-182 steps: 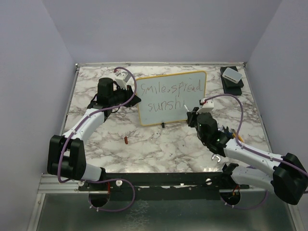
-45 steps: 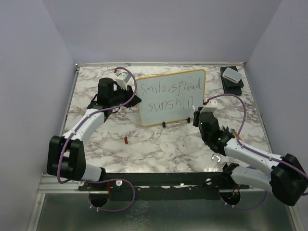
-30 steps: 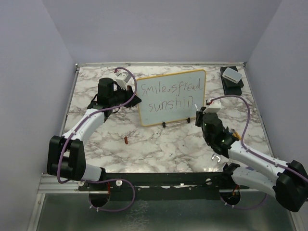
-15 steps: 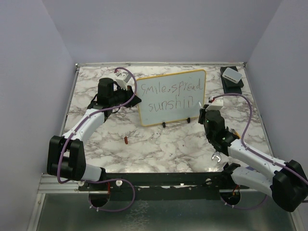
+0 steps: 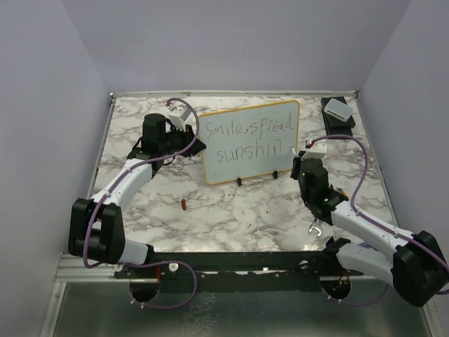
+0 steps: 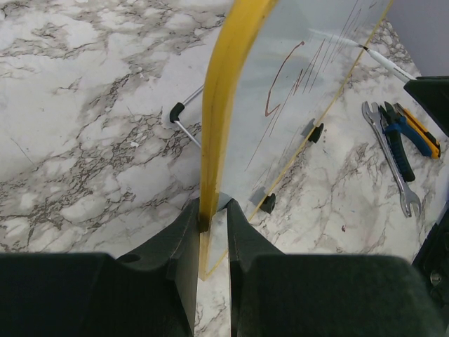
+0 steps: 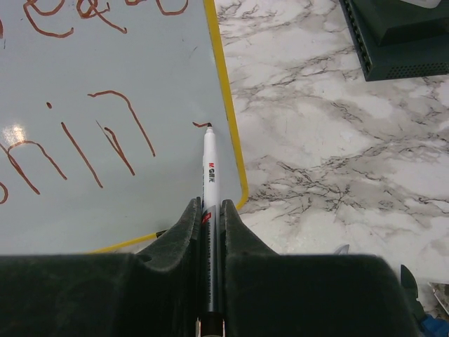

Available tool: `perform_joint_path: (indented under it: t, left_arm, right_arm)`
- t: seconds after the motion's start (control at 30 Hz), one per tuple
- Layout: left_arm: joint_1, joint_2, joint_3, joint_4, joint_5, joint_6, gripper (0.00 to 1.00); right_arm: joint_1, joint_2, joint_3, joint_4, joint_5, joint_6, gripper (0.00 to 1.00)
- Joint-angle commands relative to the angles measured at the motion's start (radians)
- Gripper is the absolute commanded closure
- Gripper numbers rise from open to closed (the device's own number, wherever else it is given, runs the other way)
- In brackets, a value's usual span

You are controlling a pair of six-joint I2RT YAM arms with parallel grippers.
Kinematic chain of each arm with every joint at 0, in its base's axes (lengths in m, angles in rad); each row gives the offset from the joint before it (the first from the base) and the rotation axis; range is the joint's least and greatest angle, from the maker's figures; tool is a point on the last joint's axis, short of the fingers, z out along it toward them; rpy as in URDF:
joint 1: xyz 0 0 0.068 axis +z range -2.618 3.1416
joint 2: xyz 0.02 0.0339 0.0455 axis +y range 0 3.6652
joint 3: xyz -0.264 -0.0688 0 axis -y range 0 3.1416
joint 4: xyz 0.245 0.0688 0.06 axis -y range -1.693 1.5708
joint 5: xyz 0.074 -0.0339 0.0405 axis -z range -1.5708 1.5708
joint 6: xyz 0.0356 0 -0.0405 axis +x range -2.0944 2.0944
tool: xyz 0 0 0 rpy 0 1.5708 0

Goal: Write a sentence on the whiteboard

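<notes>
Overhead, the whiteboard (image 5: 242,168) stands upright mid-way back on the marble table (image 5: 245,210), with the sentence (image 5: 249,140) in two lines across its face. On the left wrist camera, the left gripper (image 6: 212,219) pinches the board's yellow edge. On the right wrist camera, the right gripper (image 7: 208,210) clamps a marker (image 7: 209,165), whose tip touches the board near its right rim.
</notes>
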Motion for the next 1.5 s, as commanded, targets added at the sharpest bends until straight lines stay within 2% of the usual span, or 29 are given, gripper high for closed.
perform_joint_path:
  t: [0.0,0.37,0.77,1.03,1.47]
  left_arm:
    - [-0.003,-0.013,-0.004,-0.007,-0.032,0.004,0.92]
    - [-0.002,-0.013,-0.004,-0.007,-0.032,0.004,0.91]
    - [-0.002,-0.013,-0.004,-0.007,-0.032,0.005,0.92]
    - [-0.002,-0.013,-0.004,-0.007,-0.034,0.003,0.91]
    - [-0.002,-0.015,-0.004,-0.007,-0.034,0.005,0.91]
  right_arm:
    - [-0.009,-0.004,0.027,0.028,0.003,-0.016,0.99]
    - [-0.011,0.016,0.067,0.068,-0.057,-0.057,0.99]
    - [-0.010,0.040,0.035,0.032,-0.185,0.006,0.99]
    - [-0.009,0.047,0.012,-0.020,-0.114,0.078,0.99]
    - [-0.011,0.065,0.028,-0.055,-0.004,0.080,0.99]
